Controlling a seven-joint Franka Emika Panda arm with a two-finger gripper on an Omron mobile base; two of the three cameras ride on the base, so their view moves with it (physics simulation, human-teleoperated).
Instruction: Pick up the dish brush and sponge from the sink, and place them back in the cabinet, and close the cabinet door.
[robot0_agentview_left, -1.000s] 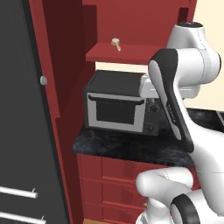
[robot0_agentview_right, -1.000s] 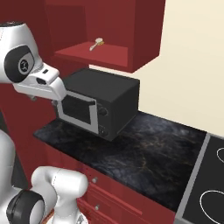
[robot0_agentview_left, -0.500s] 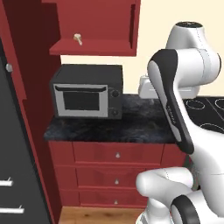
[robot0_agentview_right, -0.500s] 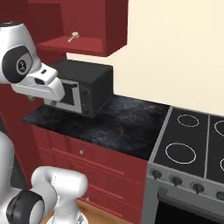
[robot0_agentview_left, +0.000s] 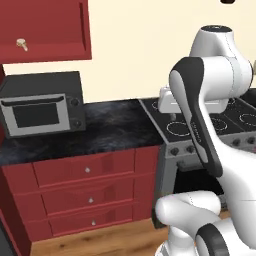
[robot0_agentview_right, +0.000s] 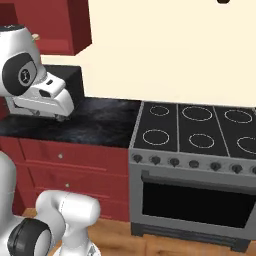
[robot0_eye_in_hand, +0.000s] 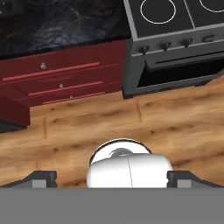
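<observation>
Black countertop (robot0_agentview_left: 112, 131) carries microwave (robot0_agentview_left: 42, 102) at left end; cabinet (robot0_agentview_left: 47, 30) shelf holds dish brush (robot0_agentview_left: 21, 44).

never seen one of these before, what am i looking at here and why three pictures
This is a rendered kitchen with a white robot arm on a base that can drive. Two pictures come from cameras riding on the base, behind the arm to its left and right, so they show one scene from two sides. The third comes from a camera on the hand, here pointing down at the wooden floor.

In view: a dark countertop with a grey microwave on it, red drawers below, and a stove with an oven beside them. Up on the shelf of the red wall cabinet lies a small dish brush.

The gripper holds nothing; its jaws stand wide open.
</observation>
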